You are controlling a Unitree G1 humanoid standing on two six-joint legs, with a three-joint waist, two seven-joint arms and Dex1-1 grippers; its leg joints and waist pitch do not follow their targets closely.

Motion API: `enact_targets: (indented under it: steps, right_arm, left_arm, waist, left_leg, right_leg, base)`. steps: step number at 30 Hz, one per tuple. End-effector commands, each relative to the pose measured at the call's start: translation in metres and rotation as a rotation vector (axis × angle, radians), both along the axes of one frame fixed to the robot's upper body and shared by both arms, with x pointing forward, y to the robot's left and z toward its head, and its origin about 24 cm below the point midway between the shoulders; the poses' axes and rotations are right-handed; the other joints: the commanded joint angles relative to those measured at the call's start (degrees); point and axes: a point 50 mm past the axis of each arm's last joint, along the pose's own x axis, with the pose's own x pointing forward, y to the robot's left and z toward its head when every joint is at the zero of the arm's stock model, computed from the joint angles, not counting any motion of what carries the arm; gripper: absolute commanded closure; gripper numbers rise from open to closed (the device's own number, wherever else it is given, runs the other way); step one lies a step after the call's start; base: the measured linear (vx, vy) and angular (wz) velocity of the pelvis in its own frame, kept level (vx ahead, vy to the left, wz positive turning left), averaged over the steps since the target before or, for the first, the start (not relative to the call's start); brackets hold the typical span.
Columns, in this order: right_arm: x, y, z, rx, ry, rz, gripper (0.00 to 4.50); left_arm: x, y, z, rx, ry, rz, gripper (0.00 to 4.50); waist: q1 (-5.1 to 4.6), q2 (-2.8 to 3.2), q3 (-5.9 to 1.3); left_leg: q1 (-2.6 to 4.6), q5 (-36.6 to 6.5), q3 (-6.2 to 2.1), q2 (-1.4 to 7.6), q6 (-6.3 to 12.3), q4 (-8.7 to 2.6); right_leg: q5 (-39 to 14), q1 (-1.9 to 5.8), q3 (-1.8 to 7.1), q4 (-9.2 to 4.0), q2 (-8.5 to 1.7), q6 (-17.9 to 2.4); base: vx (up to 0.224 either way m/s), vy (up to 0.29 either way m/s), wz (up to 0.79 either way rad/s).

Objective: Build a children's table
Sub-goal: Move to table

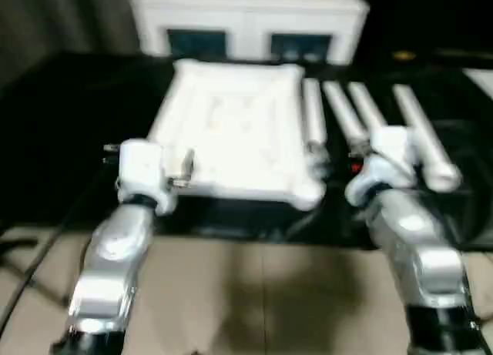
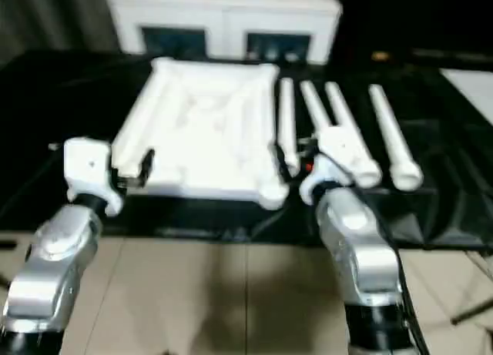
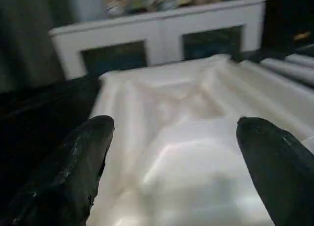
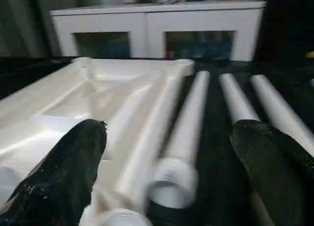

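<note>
The children's table lies in parts on a black surface. Its white tabletop point(image 1: 239, 132) is upside down, ribbed underside up. Several long white legs point(image 1: 344, 112) lie side by side just right of it. My left gripper point(image 3: 174, 133) is open over the tabletop's near left part, with nothing between its black fingers point(image 3: 73, 167). Beside the tabletop's near right corner, my right gripper point(image 4: 169, 133) is open above the near end of the closest leg point(image 4: 179, 174), holding nothing.
A white cabinet point(image 1: 246, 20) with glass-fronted compartments stands behind the tabletop. The black surface point(image 1: 62, 124) ends at a near edge, with tan floor tiles point(image 1: 254, 293) below it. Dark cables point(image 1: 23, 270) run over the floor at the left.
</note>
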Motion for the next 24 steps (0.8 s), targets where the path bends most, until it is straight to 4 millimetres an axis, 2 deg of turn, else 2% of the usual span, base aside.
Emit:
enact_targets:
  steps: [1,2,3,4,5,6,7,8,9,10,11,12,13,14,15,16,17,18,19,20,21,22,23,24]
  right_arm:
    - [0.0,-0.004,0.002,0.0,0.003,0.0,0.02]
    - [0.0,-0.003,0.0,0.001,0.003,0.006,0.02]
    - [0.0,-0.002,0.0,0.003,0.003,0.013,0.02]
    - [0.0,-0.001,-0.001,0.004,0.004,0.015,0.02]
    - [0.0,-0.001,-0.002,0.004,0.006,0.016,0.02]
    - [0.0,-0.001,-0.002,0.004,0.006,0.016,0.02]
    - [0.001,0.002,-0.003,0.013,0.011,0.025,0.02]
    - [0.002,0.003,-0.003,0.012,0.012,0.029,0.02]
    - [0.002,0.004,-0.004,0.02,0.014,0.038,0.02]
    - [0.003,0.005,-0.004,0.023,0.015,0.043,0.02]
    - [0.003,0.007,-0.004,0.021,0.016,0.049,0.02]
    - [0.002,0.009,-0.005,0.02,0.02,0.065,0.02]
    - [0.002,0.01,-0.005,0.02,0.021,0.068,0.02]
    - [0.002,0.01,-0.005,0.021,0.023,0.074,0.02]
    - [0.002,0.013,-0.006,0.026,0.028,0.081,0.02]
    - [0.002,0.014,-0.006,0.031,0.03,0.079,0.02]
    - [0.002,0.014,-0.007,0.035,0.032,0.078,0.02]
    - [0.0,0.017,-0.008,0.041,0.036,0.088,0.02]
    - [0.0,0.017,-0.008,0.041,0.036,0.088,0.02]
    - [0.0,0.018,-0.01,0.043,0.039,0.092,0.02]
    - [-0.001,0.02,-0.011,0.043,0.041,0.094,0.02]
    - [-0.002,0.021,-0.011,0.044,0.043,0.095,0.02]
    - [-0.002,0.021,-0.012,0.044,0.044,0.095,0.02]
    - [-0.002,0.021,-0.011,0.045,0.045,0.096,0.02]
  left_arm:
    - [0.001,-0.008,0.003,-0.005,-0.006,-0.026,0.0]
    - [0.0,-0.007,0.002,-0.009,-0.002,-0.025,0.0]
    - [0.0,-0.007,0.002,-0.01,-0.001,-0.026,0.0]
    - [-0.002,-0.007,0.001,-0.005,0.005,-0.034,0.0]
    - [-0.002,-0.007,0.0,-0.001,0.009,-0.04,0.0]
    - [-0.002,-0.007,0.0,-0.001,0.009,-0.04,0.0]
    - [-0.004,-0.005,0.0,0.005,0.012,-0.044,0.0]
    - [-0.004,-0.004,0.0,0.006,0.012,-0.042,0.0]
    - [-0.005,-0.002,0.0,0.009,0.016,-0.036,0.0]
    - [-0.005,0.0,-0.001,0.011,0.018,-0.03,0.0]
    - [-0.006,0.001,-0.001,0.009,0.019,-0.024,0.0]
    - [-0.006,0.001,-0.001,0.012,0.02,-0.025,0.0]
    - [-0.007,0.001,-0.001,0.014,0.02,-0.027,0.0]
    - [-0.007,0.001,-0.001,0.016,0.02,-0.029,0.0]
    - [-0.007,0.0,0.0,0.013,0.019,-0.032,0.0]
    - [-0.007,0.0,0.0,0.014,0.019,-0.032,0.0]
    - [-0.007,-0.001,0.0,0.011,0.019,-0.035,0.0]
    - [-0.009,-0.002,-0.001,0.009,0.025,-0.042,0.0]
    - [-0.009,-0.002,-0.001,0.009,0.025,-0.042,0.0]
    - [-0.01,-0.002,-0.002,0.006,0.029,-0.046,0.0]
    - [-0.011,-0.002,-0.004,0.003,0.033,-0.045,0.0]
    - [-0.013,-0.002,-0.005,0.004,0.038,-0.045,0.0]
    - [-0.014,-0.002,-0.005,0.007,0.041,-0.046,0.0]
    - [-0.014,-0.002,-0.006,0.006,0.043,-0.046,0.0]
  waist:
    - [0.6,-1.05,-1.72]
    - [2.24,-2.68,-1.72]
    - [3.1,-2.34,-2.6]
    - [2.98,-2.48,-1.84]
    - [2.98,-1.89,-1.31]
    - [2.98,-1.43,-1.49]
    - [2.91,-0.12,-1.03]
    - [2.79,0.95,-1.3]
    - [0.73,2.08,-0.35]
    - [0.27,3.58,-1.23]
    - [-0.77,4.17,-2.3]
    - [-1.46,3.74,-2.64]
    - [-1.48,3.49,-2.52]
    - [-1.43,3.15,-2.32]
    - [-1.28,1.05,-1.66]
    - [-0.62,-0.4,-1.79]
    - [1.96,-2.22,-1.82]
    - [3.38,-2.06,-2.96]
    - [3.63,-1.94,-2.9]
    - [3.78,-1.83,-2.79]
    - [3.81,0.3,-2.82]
    - [3.54,1.65,-2.94]
    - [1.66,4.17,-2.69]
    - [-0.56,3.45,-4.24]
  left_leg:
    - [1.31,-10.0,-0.79,4.94,18.19,-6.62]
    - [-1.17,-12.5,1.93,0.13,11.19,2.2]
    - [-3.82,-5.3,0.14,1.13,6.54,5.46]
    - [-4.59,-3.5,-0.26,1.22,5.09,5.83]
    - [-4.78,-1.5,-0.8,2.15,3.27,4.93]
    - [-4.48,-0.5,-0.74,2.41,2.89,4.06]
    - [-2.23,-0.6,0.09,3.85,3.12,-1.3]
    - [-1.08,-1.2,0.54,4.46,2.81,-3.21]
    - [0.98,-14.1,-1.8,7.33,2.2,-7.31]
    - [3.19,-22.6,-3.15,8.33,1.21,-8.1]
    - [6.84,-30.4,-6.26,10.6,1.71,-9.77]
    - [7.8,-26.7,-7.82,11.19,7.11,-9.81]
    - [8.01,-24.0,-8.0,11.16,10.95,-9.59]
    - [7.95,-21.8,-7.67,10.8,14.0,-9.38]
    - [5.92,-17.7,-4.59,7.71,16.85,-8.65]
    - [2.59,-16.9,-2.04,5.15,15.13,-6.96]
    - [-1.78,-10.5,1.44,0.91,11.25,0.26]
    - [-5.16,-3.1,0.21,2.32,8.02,4.23]
    - [-6.15,-0.8,-0.16,2.49,7.08,4.32]
    - [-6.81,1.3,-0.15,2.5,6.64,4.01]
    - [-5.1,8.2,0.15,4.12,6.75,-1.51]
    - [-3.67,10.5,0.53,4.65,6.8,-3.82]
    - [2.39,3.7,-3.4,7.47,9.14,-6.66]
    - [8.15,-3.7,-8.49,12.32,16.91,-7.39]
  right_leg:
    - [9.3,1.98,2.83,-7.95,-2.6,-2.2]
    - [-17.5,6.73,8.69,-14.29,-8.4,-3.6]
    - [-29.2,9.71,10.0,-14.21,-10.07,-6.3]
    - [-31.0,9.36,9.37,-14.14,-9.5,-7.1]
    - [-29.9,9.24,8.2,-14.39,-9.09,-11.5]
    - [-28.6,9.26,7.42,-14.58,-8.23,-14.0]
    - [-27.6,8.44,3.65,-14.95,-4.99,-17.0]
    - [-25.9,8.51,2.02,-14.9,-3.97,-16.8]
    - [-20.8,6.29,-0.66,-11.86,-0.22,-13.8]
    - [-17.4,5.38,-1.33,-10.04,0.47,-13.2]
    - [-6.6,2.98,-1.38,-5.54,0.64,-11.9]
    - [0.0,1.55,-1.69,-3.19,0.36,-7.7]
    - [1.4,0.87,-1.6,-2.74,-0.14,-5.7]
    - [2.3,0.44,-1.43,-2.61,-0.55,-4.3]
    - [5.8,1.69,-0.31,-6.47,-2.25,-4.7]
    - [5.2,4.72,1.62,-10.14,-4.08,-6.5]
    - [-8.9,10.72,7.12,-14.5,-8.64,-11.1]
    - [-13.7,13.8,9.22,-14.65,-11.07,-15.3]
    - [-11.0,13.95,8.5,-14.14,-10.21,-16.5]
    - [-7.3,13.88,7.41,-13.83,-8.9,-17.7]
    - [-3.4,12.36,2.56,-13.35,-4.72,-19.4]
    - [-3.7,11.78,0.2,-12.91,-2.81,-17.7]
    - [-3.8,6.7,-3.18,-8.0,2.14,-11.7]
    - [-5.6,1.22,-2.37,-1.91,1.28,-7.3]
  base:
    - [0.024,-0.111,0.03]
    - [0.024,-0.111,0.03]
    - [0.061,-0.108,0.0]
    - [0.08,-0.051,-0.06]
    - [0.08,-0.051,-0.06]
    - [0.073,-0.014,0.01]
    - [0.085,0.036,0.07]
    - [0.085,0.036,0.07]
    - [0.073,0.09,-0.02]
    - [0.09,0.094,0.0]
    - [0.09,0.094,0.0]
    - [0.137,0.06,0.03]
    - [0.138,0.03,-0.05]
    - [0.138,0.03,-0.05]
    - [0.133,-0.012,-0.04]
    - [0.102,-0.024,0.07]
    - [0.102,-0.024,0.07]
    - [0.117,-0.015,0.08]
    - [0.158,-0.008,0.01]
    - [0.158,-0.008,0.01]
    - [0.147,0.011,0.04]
    - [0.177,0.038,0.03]
    - [0.177,0.038,0.03]
    - [0.208,0.046,0.01]
